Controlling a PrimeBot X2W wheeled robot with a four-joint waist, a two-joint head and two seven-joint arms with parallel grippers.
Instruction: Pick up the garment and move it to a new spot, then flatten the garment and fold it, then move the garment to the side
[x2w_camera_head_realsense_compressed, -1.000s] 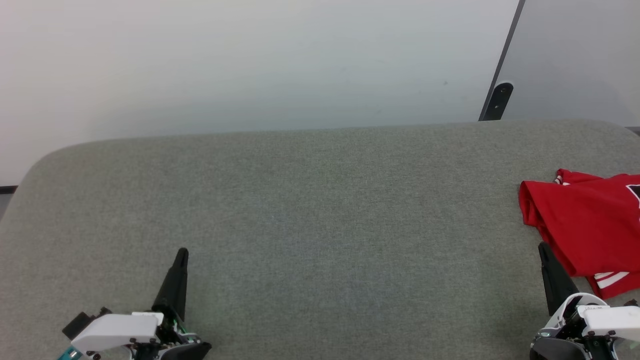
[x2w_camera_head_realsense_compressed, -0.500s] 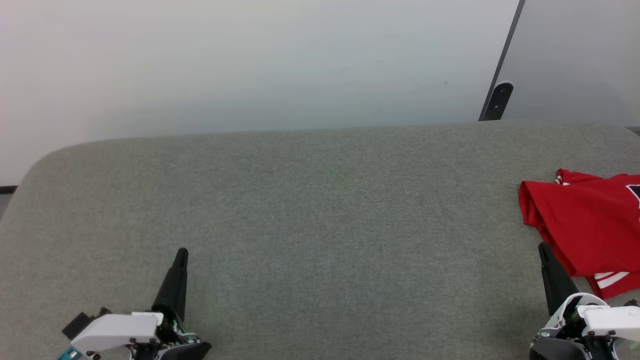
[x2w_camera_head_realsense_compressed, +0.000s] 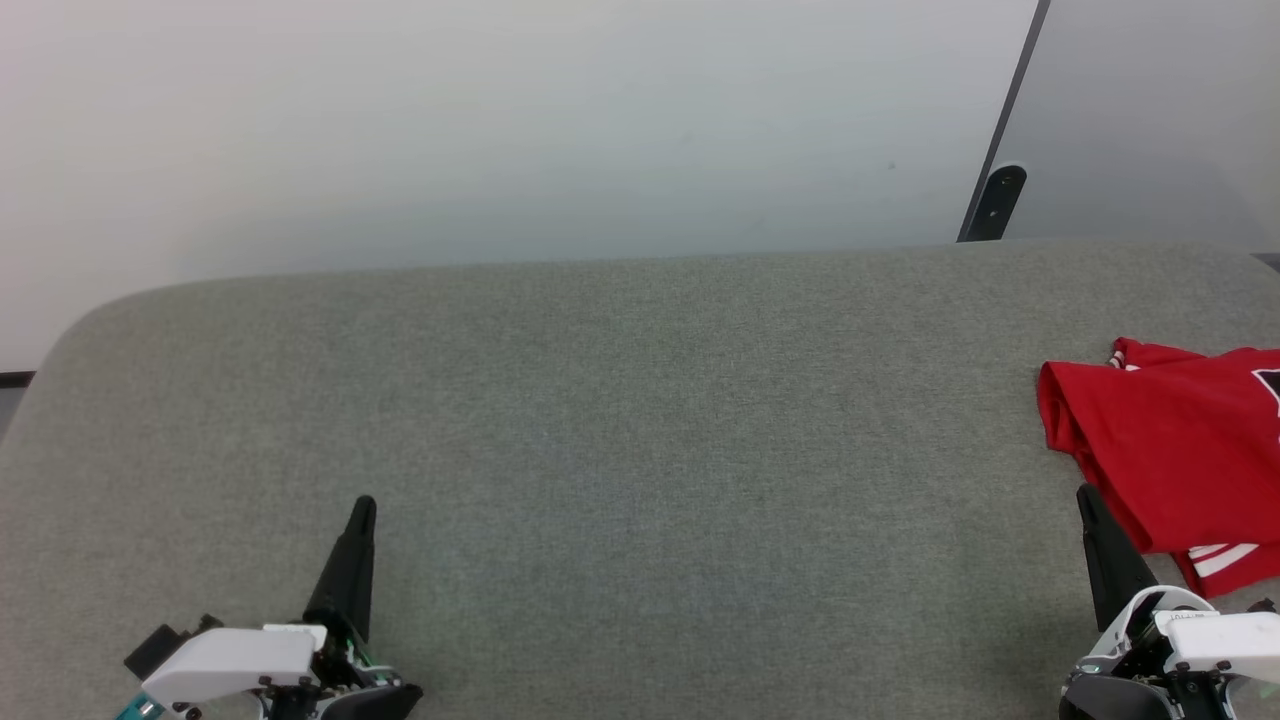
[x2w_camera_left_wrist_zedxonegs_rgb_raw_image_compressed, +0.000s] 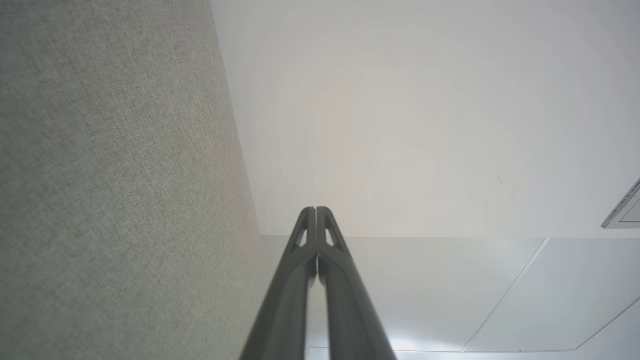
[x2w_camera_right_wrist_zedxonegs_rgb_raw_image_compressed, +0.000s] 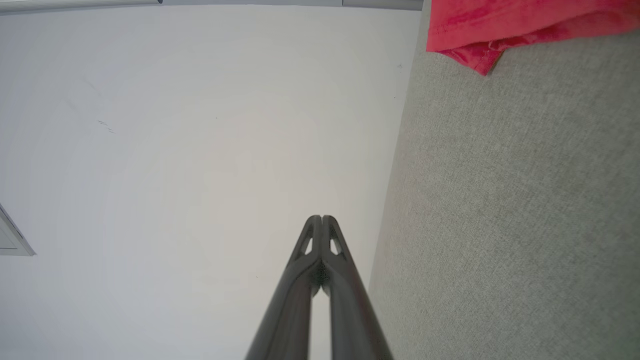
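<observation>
Grey fabric-covered surface (x2w_camera_head_realsense_compressed: 640, 420): fills the lower two thirds of the head view, with a rounded corner at upper left. The weave is even and flat.

Pale wall (x2w_camera_head_realsense_compressed: 480, 120): runs across the top of the head view. A thin dark line slants down through it at upper right.

Garment (x2w_camera_head_realsense_compressed: 1165, 450): red, lying on the grey surface at the right edge of the head view, at mid-height, and cut off by the frame. It lies in layers, with a rounded fold along its left side. Red-and-white striped trim shows at its lower edge and at its top left corner. A scrap of black, white-outlined print is at the frame edge. In the right wrist view its red hem sits in the upper right corner.

Right gripper (x2w_camera_head_realsense_compressed: 1083, 492): lower right of the head view, white housing below, dark fingers pressed together, holding nothing. The tip is just beside the garment's lower left edge; contact cannot be told.

Left gripper (x2w_camera_head_realsense_compressed: 364, 503): lower left of the head view, fingers likewise pressed together and empty, over bare grey fabric, well apart from the garment.

Small dark bracket (x2w_camera_head_realsense_compressed: 1000, 198): upper right, at the foot of the slanting line, just behind the surface's far edge.
</observation>
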